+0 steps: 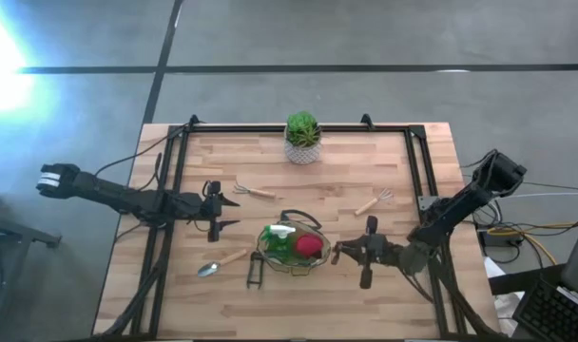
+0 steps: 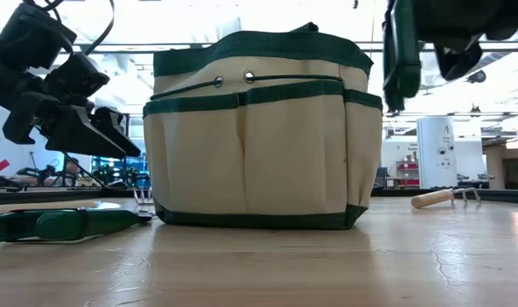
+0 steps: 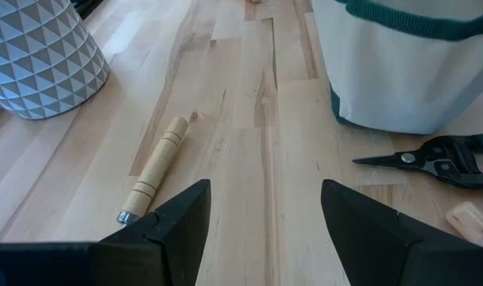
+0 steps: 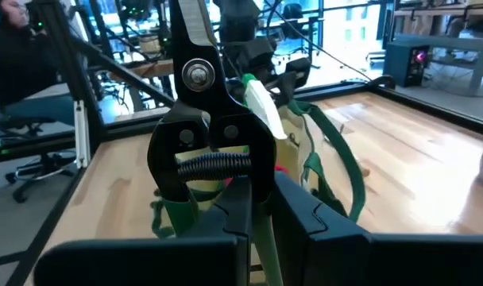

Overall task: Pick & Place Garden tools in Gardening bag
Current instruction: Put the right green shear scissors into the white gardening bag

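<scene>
Partway through: two things lie in the bag, one is in our grip, four wait on the table.

Our right gripper (image 4: 261,202) is closed on one pair of shears (image 4: 210,135) and holds it just beside the gardening bag (image 1: 291,249), not yet over its mouth. Inside the bag we count one green spray bottle (image 1: 281,239) and one red item (image 1: 309,245). Our left gripper (image 3: 265,214) hangs open and empty; the wooden-handled rake (image 1: 254,191) lies just ahead of it, the trowel (image 1: 221,261) and the second shears (image 1: 256,271) lie nearby, close to the bag. A second rake (image 1: 375,201) lies a little beyond the right gripper. One potted plant (image 1: 302,136) stands well beyond both.
</scene>
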### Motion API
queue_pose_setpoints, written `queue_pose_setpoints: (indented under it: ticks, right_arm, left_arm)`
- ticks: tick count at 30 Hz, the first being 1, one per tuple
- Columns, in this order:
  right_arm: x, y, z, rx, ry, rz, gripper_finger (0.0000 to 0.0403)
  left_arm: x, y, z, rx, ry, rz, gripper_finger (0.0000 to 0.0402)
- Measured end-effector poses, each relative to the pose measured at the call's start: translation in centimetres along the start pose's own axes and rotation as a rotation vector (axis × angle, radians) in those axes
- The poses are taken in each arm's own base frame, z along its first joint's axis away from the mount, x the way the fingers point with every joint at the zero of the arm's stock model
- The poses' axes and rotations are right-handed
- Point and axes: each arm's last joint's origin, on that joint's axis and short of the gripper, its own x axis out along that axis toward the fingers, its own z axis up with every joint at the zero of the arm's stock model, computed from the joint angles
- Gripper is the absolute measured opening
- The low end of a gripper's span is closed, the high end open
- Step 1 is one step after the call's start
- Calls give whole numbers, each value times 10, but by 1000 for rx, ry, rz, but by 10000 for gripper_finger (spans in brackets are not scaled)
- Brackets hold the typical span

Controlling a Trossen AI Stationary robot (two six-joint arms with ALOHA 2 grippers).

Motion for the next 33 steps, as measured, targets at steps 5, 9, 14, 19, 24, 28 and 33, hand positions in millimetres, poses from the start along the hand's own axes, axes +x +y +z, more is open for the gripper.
queue_pose_setpoints:
  ticks: [5, 9, 14, 19, 24, 28, 33]
  right_arm:
    - [9, -3, -2, 3, 5, 10, 15]
    - [13, -2, 4, 4, -7, 26, 15]
    - [20, -6, 7, 5, -1, 46, 15]
    - [27, -10, 10, 2, -4, 41, 15]
    - [33, -16, 12, 2, -3, 30, 15]
    - [37, -18, 10, 2, 2, 15, 15]
    - [45, -18, -2, 13, 36, -9, 15]
  left_arm:
    - [0, 0, 0, 0, 0, 0, 241]
    - [0, 0, 0, 0, 0, 0, 241]
    - [0, 0, 0, 0, 0, 0, 241]
    - [0, 0, 0, 0, 0, 0, 241]
    - [0, 0, 0, 0, 0, 0, 241]
    - [0, 0, 0, 0, 0, 0, 241]
    - [0, 0, 0, 1, 0, 0, 241]
